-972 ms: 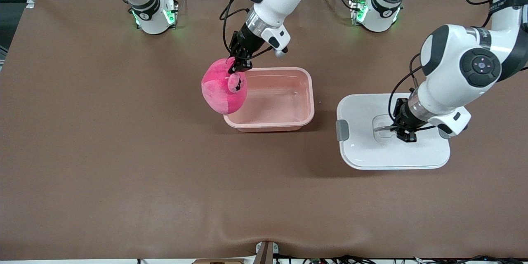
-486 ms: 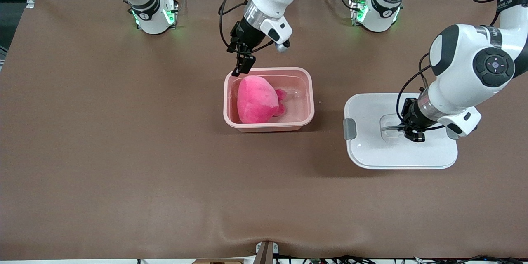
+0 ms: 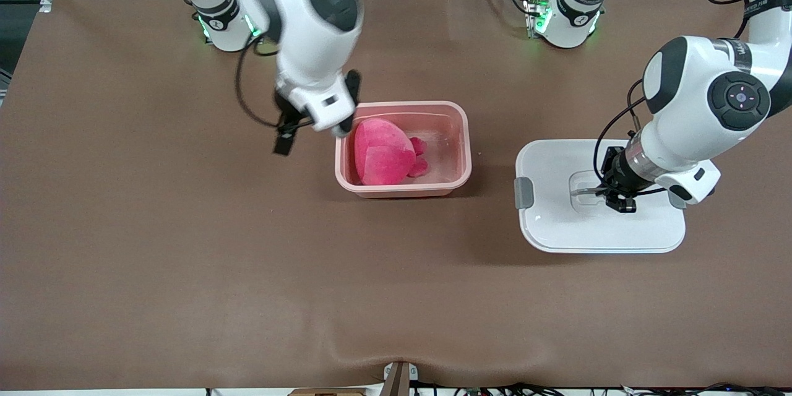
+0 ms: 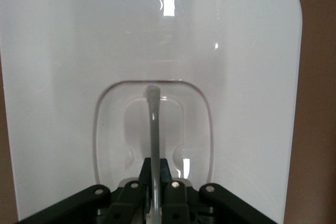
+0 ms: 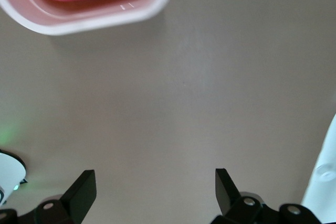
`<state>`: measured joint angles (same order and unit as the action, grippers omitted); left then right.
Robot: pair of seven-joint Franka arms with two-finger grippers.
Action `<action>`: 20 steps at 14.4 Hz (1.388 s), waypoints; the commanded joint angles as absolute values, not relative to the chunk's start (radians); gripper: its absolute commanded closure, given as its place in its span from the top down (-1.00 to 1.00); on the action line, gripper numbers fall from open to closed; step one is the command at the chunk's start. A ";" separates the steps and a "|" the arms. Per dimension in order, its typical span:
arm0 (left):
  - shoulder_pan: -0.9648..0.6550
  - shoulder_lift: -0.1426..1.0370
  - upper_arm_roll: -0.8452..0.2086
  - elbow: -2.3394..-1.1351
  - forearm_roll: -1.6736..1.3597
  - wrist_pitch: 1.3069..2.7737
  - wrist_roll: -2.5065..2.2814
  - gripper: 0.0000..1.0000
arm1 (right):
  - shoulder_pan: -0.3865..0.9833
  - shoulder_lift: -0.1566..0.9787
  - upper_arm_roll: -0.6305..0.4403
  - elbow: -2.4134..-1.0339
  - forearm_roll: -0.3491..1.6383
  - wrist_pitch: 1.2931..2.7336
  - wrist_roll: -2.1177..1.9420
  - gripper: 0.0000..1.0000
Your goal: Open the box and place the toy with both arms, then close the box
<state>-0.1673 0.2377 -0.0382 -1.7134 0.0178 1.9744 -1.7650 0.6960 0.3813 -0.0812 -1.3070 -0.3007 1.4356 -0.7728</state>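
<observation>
Both arms are glossy white with black joint sections. The right arm (image 3: pixel 303 31), in the upper left of the front view, has a round black cap on its large joint and a black cable looping down beside its wrist. The left arm (image 3: pixel 699 105), at the right edge, carries a black disc with a small control pad, a black band with white lettering that is too small to read, and black cables along the wrist. Both bases (image 3: pixel 226 21) glow green at the top of the frame. The left tool (image 4: pixel 153 182) is black with silver screws; the right tool (image 5: pixel 152 190) has two black fingers, also screwed.
</observation>
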 commanded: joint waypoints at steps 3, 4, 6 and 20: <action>-0.156 0.204 -0.049 -1.744 0.037 1.977 -1.753 -1.00 | 0.572 0.367 -0.063 -1.321 -0.278 1.427 -0.614 1.00; -0.156 0.204 -0.049 -1.744 0.037 1.977 -1.753 -1.00 | 0.543 0.367 -0.063 -1.322 -0.278 1.427 -0.606 1.00; -0.158 0.206 -0.049 -1.743 0.037 1.977 -1.753 -1.00 | 0.480 0.364 -0.063 -1.327 -0.276 1.411 -0.606 1.00; -0.170 0.206 -0.074 -1.741 0.028 1.976 -1.764 -1.00 | 0.189 0.336 -0.063 -1.334 -0.153 1.434 -0.480 1.00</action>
